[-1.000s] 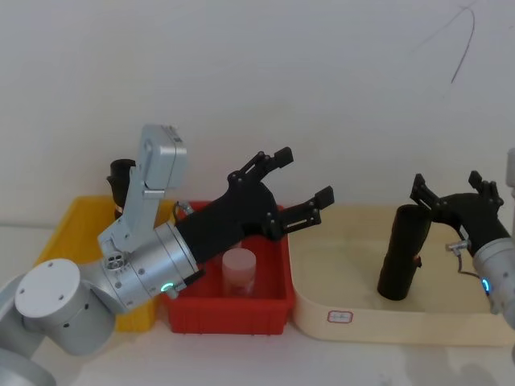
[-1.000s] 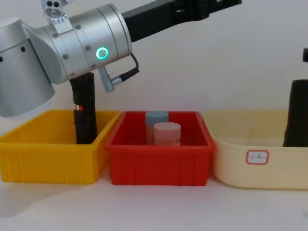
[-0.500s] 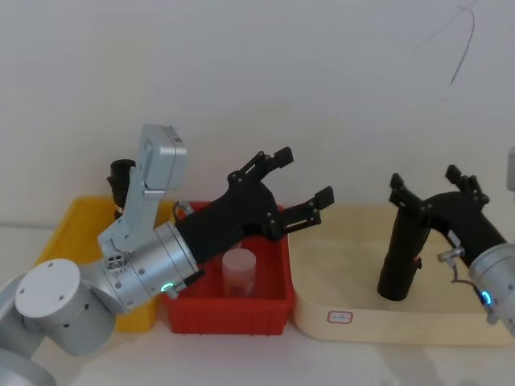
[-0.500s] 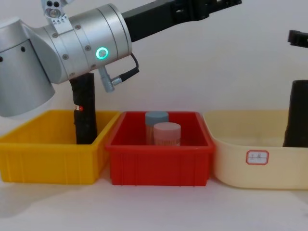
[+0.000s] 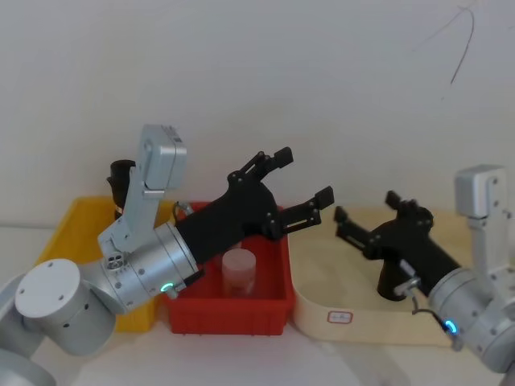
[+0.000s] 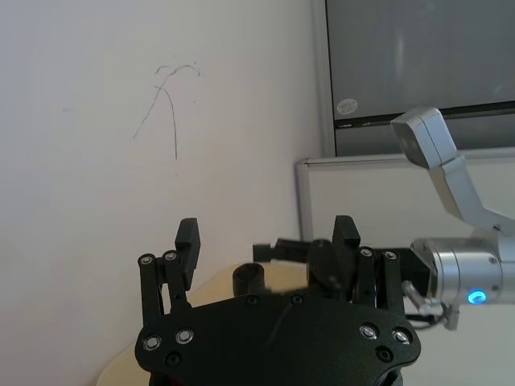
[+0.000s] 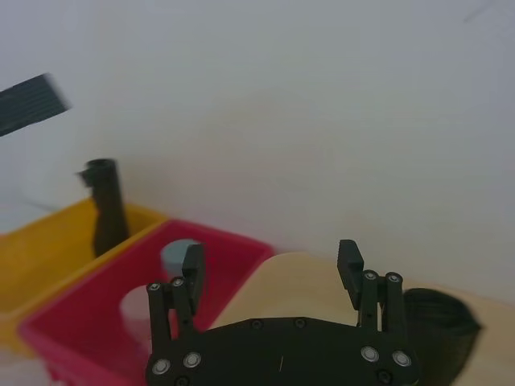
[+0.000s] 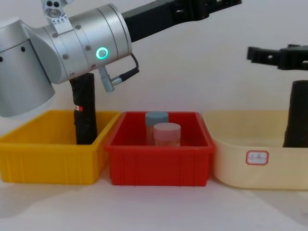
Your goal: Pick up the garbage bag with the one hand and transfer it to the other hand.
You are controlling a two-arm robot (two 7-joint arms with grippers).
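Observation:
The garbage bag (image 5: 391, 281), a smooth black roll, stands upright in the cream tray (image 5: 322, 310) and also shows at the chest view's right edge (image 8: 297, 113). My right gripper (image 5: 366, 211) is open and empty, level with the roll's top and just left of it, hiding its upper part. From the right wrist, the open gripper (image 7: 271, 265) has the roll's top (image 7: 438, 322) off to one side. My left gripper (image 5: 303, 174) hangs open and empty above the red bin (image 5: 229, 314), pointing toward the right arm; its own camera shows it (image 6: 265, 233) open.
A second black roll (image 5: 121, 181) with a red-and-white mark (image 8: 80, 108) stands in the yellow bin (image 8: 48, 163). The red bin holds a pink jar (image 5: 239, 269) and a blue-lidded jar (image 8: 156, 118). A white wall rises close behind the bins.
My right gripper has swung left, away from the roll's top, and turned toward the left gripper, still open. The roll stays standing in the tray. The left arm has not moved.

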